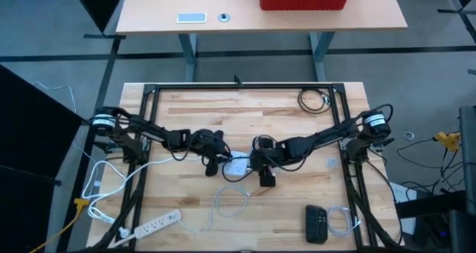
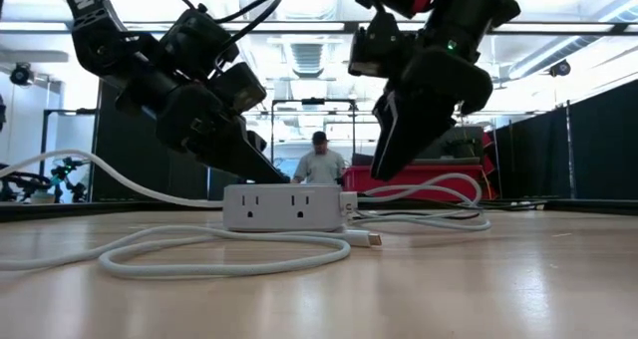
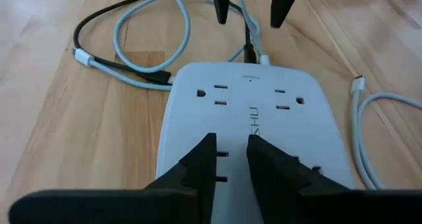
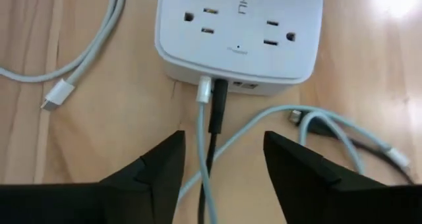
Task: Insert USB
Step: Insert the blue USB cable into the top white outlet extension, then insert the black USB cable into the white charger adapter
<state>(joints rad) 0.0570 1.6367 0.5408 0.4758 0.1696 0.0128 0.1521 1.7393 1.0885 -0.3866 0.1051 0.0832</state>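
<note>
I pin the hub [image 3: 250,118] with near-closed left gripper [image 3: 231,159]; right gripper [image 4: 223,159] at 3 o'clock, fingers spread, empty, facing ports.

Power hub [image 1: 236,166] at frame centre in the high view, between left gripper [image 1: 212,166] and right gripper [image 1: 265,177]. Power strip [image 1: 155,225] lower left, bulky black box lower right. Coiled cable [image 1: 313,100] upper right.

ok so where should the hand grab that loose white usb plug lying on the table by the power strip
Take the loose plug by its short white housing, just behind the tip, coming straight down from above. It lies flat on the wood, clear of the power strip, so only its two narrow sides are free for pinching. Its cable trails from the rear, so probably avoid that end.
</note>
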